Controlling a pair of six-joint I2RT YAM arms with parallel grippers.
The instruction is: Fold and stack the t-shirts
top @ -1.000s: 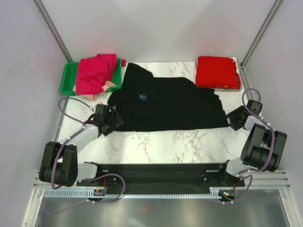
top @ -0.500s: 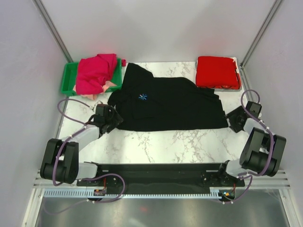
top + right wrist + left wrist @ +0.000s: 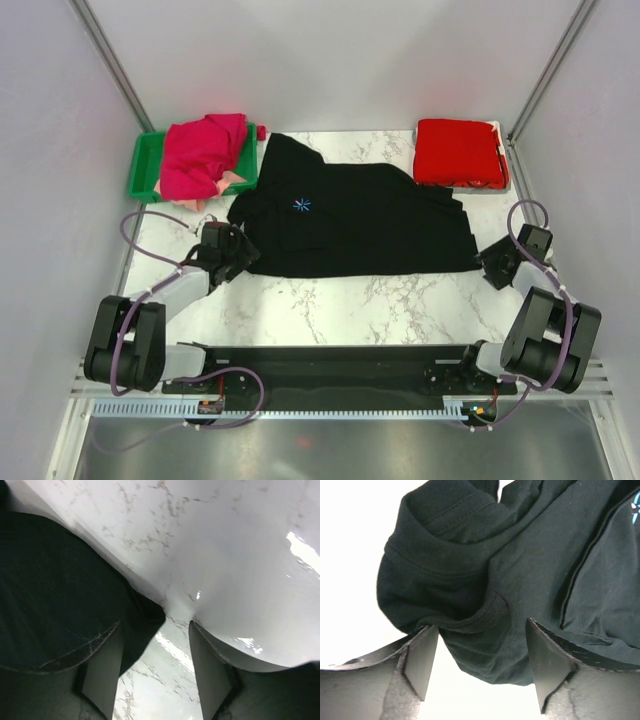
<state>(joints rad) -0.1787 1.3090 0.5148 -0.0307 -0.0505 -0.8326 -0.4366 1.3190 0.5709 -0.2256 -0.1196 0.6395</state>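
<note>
The large black t-shirt [image 3: 350,220] lies spread across the marble table with its small light-blue logo [image 3: 302,205] facing up. My left gripper [image 3: 243,255] is open at the shirt's near left corner; in the left wrist view the bunched black sleeve [image 3: 470,600] sits between the open fingers [image 3: 422,660]. My right gripper [image 3: 487,262] is open at the shirt's near right corner; the right wrist view shows the black corner [image 3: 135,620] just inside the left finger. A folded red t-shirt [image 3: 458,152] lies at the back right. Magenta [image 3: 203,152] and peach [image 3: 222,185] tees are heaped at the back left.
A green plastic bin [image 3: 147,165] holds the magenta and peach heap at the back left. Bare marble table [image 3: 350,305] lies in front of the black shirt. Grey walls and slanted frame posts close in both sides.
My right gripper has crept a little back beside the shirt's right corner. My left gripper has shifted slightly at the left sleeve. The shirts have not moved.
</note>
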